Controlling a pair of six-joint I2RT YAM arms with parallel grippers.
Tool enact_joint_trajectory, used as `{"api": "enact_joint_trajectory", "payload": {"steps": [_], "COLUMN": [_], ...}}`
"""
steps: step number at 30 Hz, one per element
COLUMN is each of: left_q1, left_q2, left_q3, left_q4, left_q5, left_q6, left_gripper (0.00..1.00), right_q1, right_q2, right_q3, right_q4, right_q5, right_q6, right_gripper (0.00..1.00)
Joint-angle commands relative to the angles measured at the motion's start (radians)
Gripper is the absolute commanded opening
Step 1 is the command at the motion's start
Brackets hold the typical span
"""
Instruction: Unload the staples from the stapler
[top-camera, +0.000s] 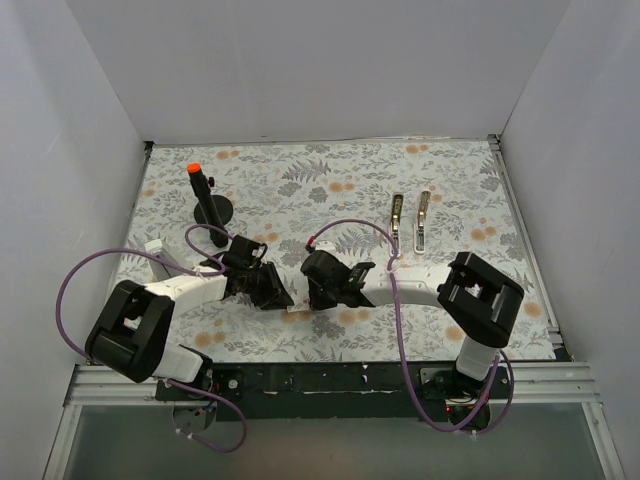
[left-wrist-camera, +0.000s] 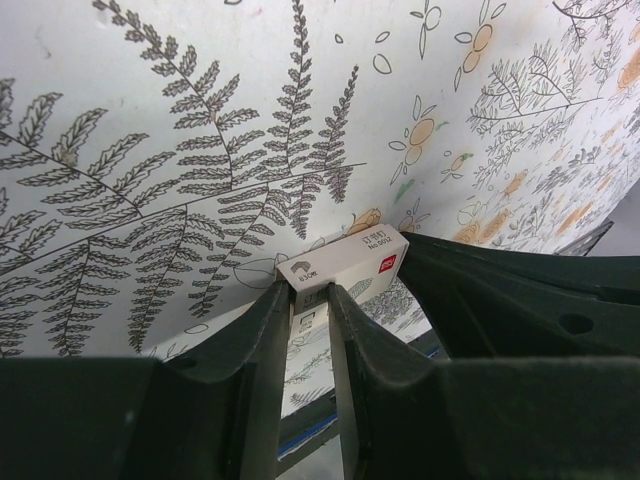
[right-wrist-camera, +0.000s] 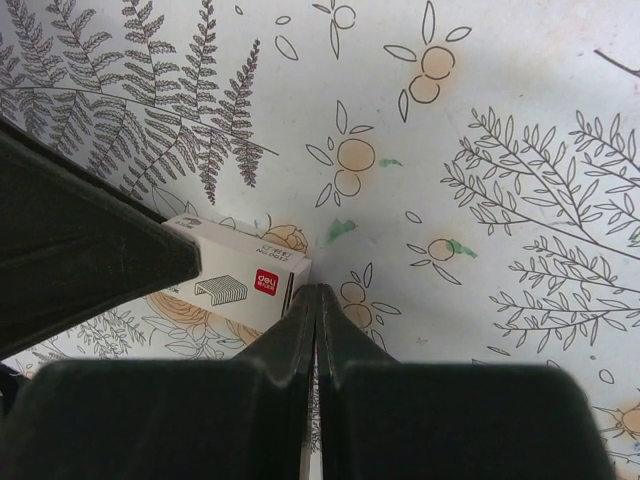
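Floral table cover (top-camera: 330, 180): two separate slim objects lie back right, side by side, well apart from both arms. No staples discernible; unloading unconfirmed. At centre, left gripper (left-wrist-camera: 308, 295) clamped on small white box (left-wrist-camera: 350, 258); right gripper (right-wrist-camera: 316, 290) fingers together, empty, beside box.

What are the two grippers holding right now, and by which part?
The left gripper pinches the small white staple box by its near edge. The right gripper is shut on nothing, its tips beside the box.

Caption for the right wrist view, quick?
Right gripper shut, beside a small white staple box on the floral tablecloth.
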Motion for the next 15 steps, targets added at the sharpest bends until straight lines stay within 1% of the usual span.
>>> {"api": "enact_joint_trajectory", "payload": {"steps": [1,8,11,12,14,15], "left_q1": [-0.003,-0.003,-0.003,-0.003,-0.003,-0.003], "left_q2": [-0.030,-0.042,-0.047,-0.050,-0.054,-0.059], "left_q3": [-0.019,-0.016,0.000,0.010,0.034,0.042], "left_q4": [0.039,0.030,0.004,-0.017,-0.042,-0.066], "left_q5": [0.033,0.016,-0.008,-0.016,-0.031,-0.043], "left_q6": [-0.022,-0.034,-0.023,-0.017,-0.005,-0.002], "left_gripper": [0.23,0.29,0.34,0.37,0.39,0.40], "right_q1": [0.018,0.018,0.016,0.016,0.013,0.012], "right_q2": [0.009,-0.002,-0.022,-0.032,-0.040,-0.049], "right_q3": [0.017,-0.027,-0.024,-0.020,-0.004,0.008], "right_q4": [0.107,0.113,0.083,0.054,0.014,-0.032], "right_q5": [0.014,0.083,0.123,0.131,0.141,0.146], "right_q6": [0.056,0.083,0.059,0.046,0.011,-0.013], "right_gripper": [0.02,0.03,0.04,0.04,0.08,0.11]}}
